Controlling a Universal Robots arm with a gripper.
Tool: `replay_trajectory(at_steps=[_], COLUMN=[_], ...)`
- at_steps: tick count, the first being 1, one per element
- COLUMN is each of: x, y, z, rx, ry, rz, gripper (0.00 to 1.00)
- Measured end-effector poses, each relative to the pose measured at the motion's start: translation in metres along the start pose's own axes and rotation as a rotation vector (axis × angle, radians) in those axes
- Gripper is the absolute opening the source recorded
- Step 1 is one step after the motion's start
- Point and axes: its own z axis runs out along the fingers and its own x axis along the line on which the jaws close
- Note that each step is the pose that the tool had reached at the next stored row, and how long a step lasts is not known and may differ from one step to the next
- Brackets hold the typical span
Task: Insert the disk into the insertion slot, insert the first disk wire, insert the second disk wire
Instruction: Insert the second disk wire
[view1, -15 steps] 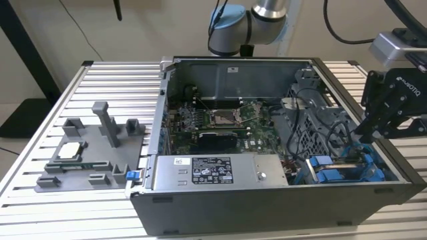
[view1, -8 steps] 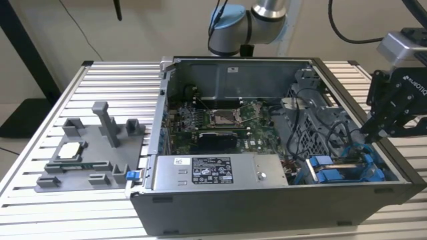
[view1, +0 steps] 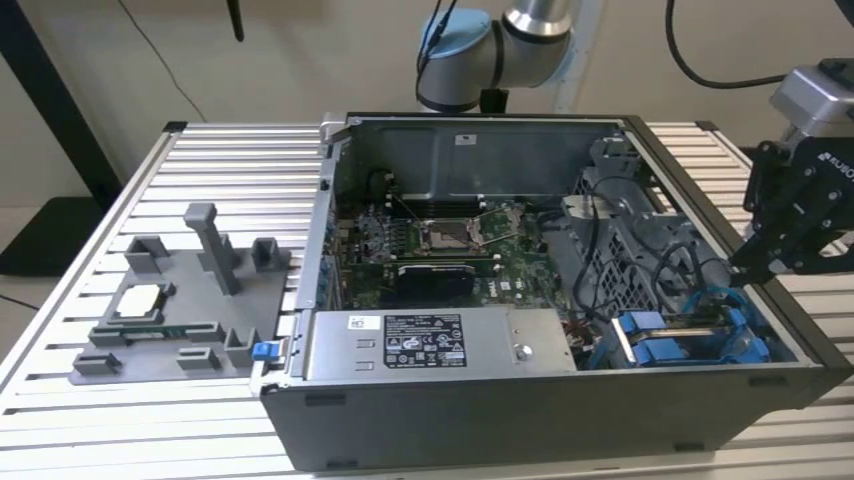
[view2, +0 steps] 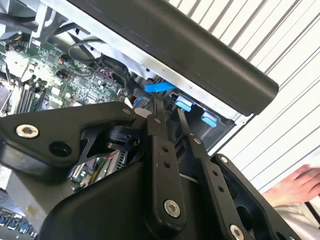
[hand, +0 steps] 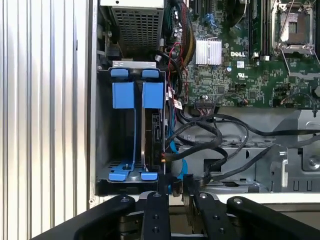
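Observation:
The disk (hand: 154, 134) stands edge-on in the drive bay (hand: 102, 135), with its blue carrier tabs (hand: 153, 95) at the bay's mouth. In the exterior view that bay (view1: 681, 345) is at the case's near right corner. My gripper (view1: 737, 272) hangs over the case's right wall just above it. In both wrist views the two thin black fingers (hand: 163, 184) stand open near a blue disk wire (hand: 176, 162), beside the disk's rear edge. The gripper (view2: 167, 105) holds nothing.
Black cables (hand: 215, 135) loop across the metal cage beside the bay. The motherboard (view1: 427, 240) and the power supply (view1: 427, 340) take up the rest of the open case. A grey fixture (view1: 174, 300) stands on the slatted table at the exterior view's left. A person's hand (view2: 300, 185) rests nearby.

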Motion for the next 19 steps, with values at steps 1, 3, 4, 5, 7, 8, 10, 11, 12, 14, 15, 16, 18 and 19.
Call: replay_trajectory(at_steps=[1, 3, 4, 5, 7, 8, 10, 11, 12, 14, 15, 16, 18, 19], x=[0.0000, 0.0000, 0.0000, 0.0000, -0.0001, -0.0001, 0.0000, 0.0000, 0.0001, 0.0002, 0.0002, 0.0003, 0.0004, 0.0004], y=[-0.0007, -0.0013, -0.0013, -0.0014, -0.0016, -0.0019, -0.0023, -0.0024, -0.0025, -0.0027, -0.0028, -0.0028, -0.0029, -0.0030], z=[0.0004, 0.0008, 0.0009, 0.0010, 0.0013, 0.0020, 0.0033, 0.0039, 0.0043, 0.0057, 0.0066, 0.0074, 0.0089, 0.0093], rx=[-0.0002, -0.0002, -0.0003, -0.0003, -0.0004, -0.0004, -0.0004, -0.0003, -0.0004, -0.0005, -0.0007, -0.0011, -0.0015, -0.0015], ry=[0.0001, 0.0007, 0.0006, 0.0003, -0.0001, -0.0006, -0.0003, -0.0004, -0.0010, -0.0029, -0.0045, -0.0061, -0.0106, -0.0123], rz=[-0.002, -0.004, -0.004, -0.004, -0.005, -0.005, -0.005, -0.005, -0.005, -0.005, -0.005, -0.005, -0.005, -0.006], gripper=[1.00, 1.00, 1.00, 1.00, 1.00, 1.00, 1.00, 1.00, 1.00, 1.00, 1.00, 1.00, 1.00, 1.00])
